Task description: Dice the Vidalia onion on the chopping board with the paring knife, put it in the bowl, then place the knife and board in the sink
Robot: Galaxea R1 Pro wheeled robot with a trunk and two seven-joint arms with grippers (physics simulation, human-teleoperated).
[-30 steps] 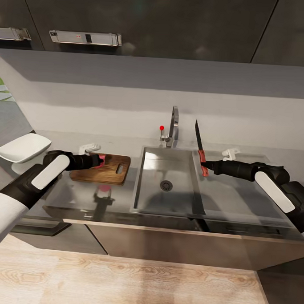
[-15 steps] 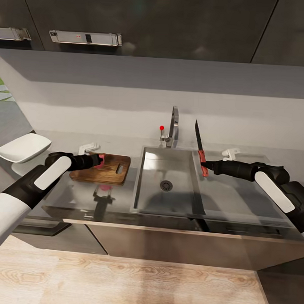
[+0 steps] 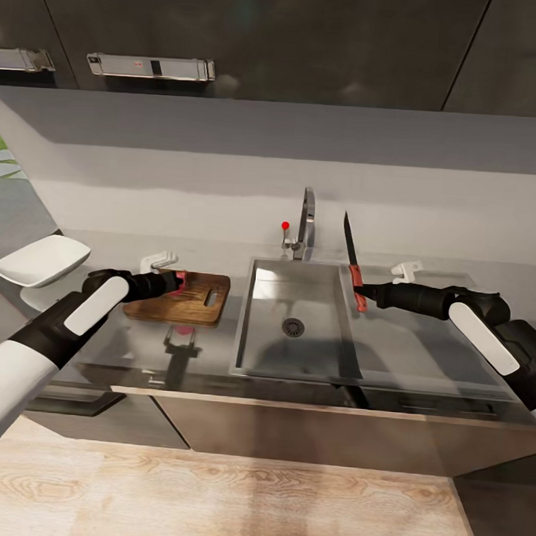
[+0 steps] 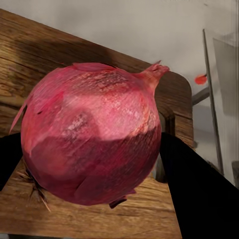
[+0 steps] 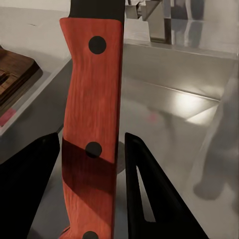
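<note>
My left gripper (image 3: 178, 280) is shut on the Vidalia onion (image 4: 94, 139), a reddish-pink bulb with papery skin. It holds the onion low over the back middle part of the dark wooden chopping board (image 3: 189, 302). Whether onion and board touch, I cannot tell. The right gripper (image 3: 362, 293) is shut on the paring knife's reddish-brown handle (image 5: 92, 124), with the dark blade (image 3: 349, 237) pointing up. The knife hangs over the right rim of the sink (image 3: 291, 348). The white bowl (image 3: 40, 260) stands at the far left on the countertop (image 3: 138, 344).
A chrome tap (image 3: 306, 223) with a red knob (image 3: 285, 225) rises behind the basin. The steel drainboard (image 3: 421, 351) stretches to the right under my right arm. Small white fittings (image 3: 157, 259) sit on my arms by the wrists. Dark cabinets hang overhead.
My left arm has edged forward and slightly down with the onion over the board. The right arm and knife have not moved.
</note>
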